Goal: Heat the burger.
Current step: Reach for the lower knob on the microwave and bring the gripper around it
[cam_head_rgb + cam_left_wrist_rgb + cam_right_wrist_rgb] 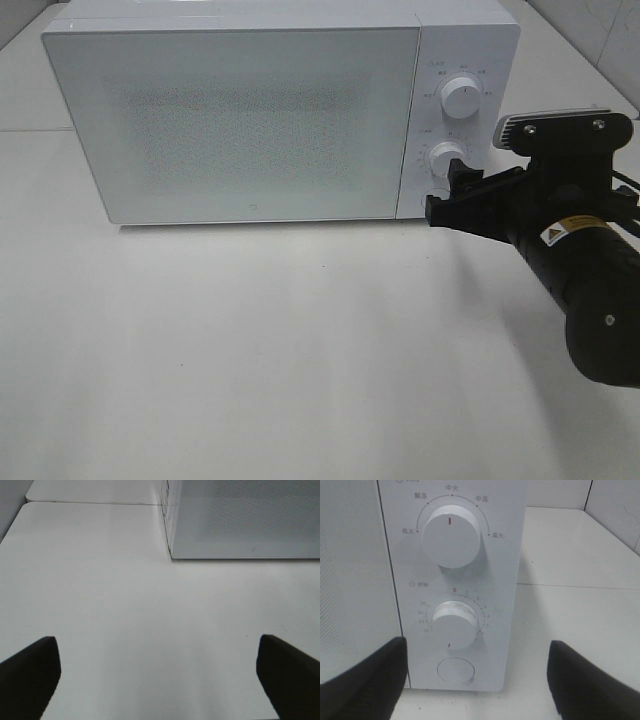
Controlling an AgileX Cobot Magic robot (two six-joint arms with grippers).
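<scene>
The burger is nowhere in view: the microwave (240, 120) door is shut and frosted, so I cannot tell if it sits inside. The right gripper (458, 180), at 3 o'clock in the high view, faces the timer knob (456, 622) with jaws spread, pinching nothing. The left gripper (157, 675) hangs spread over the table (125, 605). Risk: jaws closing off-centre could slip on the knob, or nudge the button (455, 671) at its 6 o'clock, popping the door
</scene>
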